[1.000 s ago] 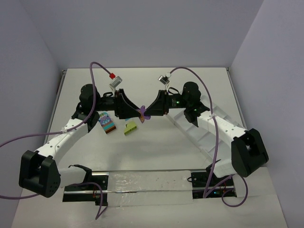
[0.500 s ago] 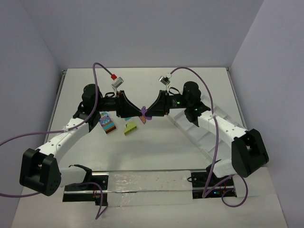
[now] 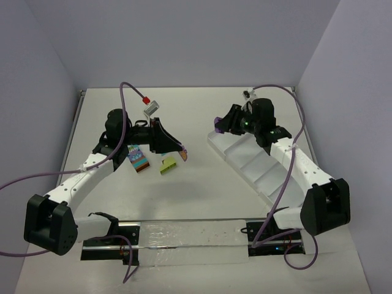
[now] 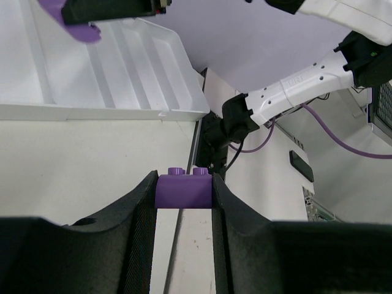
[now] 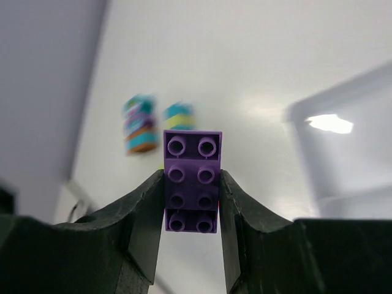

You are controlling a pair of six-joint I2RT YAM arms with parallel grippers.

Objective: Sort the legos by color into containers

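Two robot arms work over a pale counter [image 3: 202, 193]. The left gripper [image 3: 179, 149] hangs above the counter's middle, its jaws clamped on a purple brick [image 4: 184, 191]. The right gripper [image 3: 220, 124] hovers near the far end of a long white tray [image 3: 254, 164], its jaws squeezing a long purple brick [image 5: 191, 182], studs facing its wrist camera.

The step in hand looks like dropping purple bricks into a compartment. To do it well, the right arm should centre its brick inside one compartment's walls, lower it, then part the jaws. The left brick should go into the same compartment, one arm at a time.

Count: two purple bricks held, one tray with at least four compartments showing, and two clumps on the counter, a multicoloured clump [image 3: 139, 158] and a lime green clump [image 3: 167, 164].
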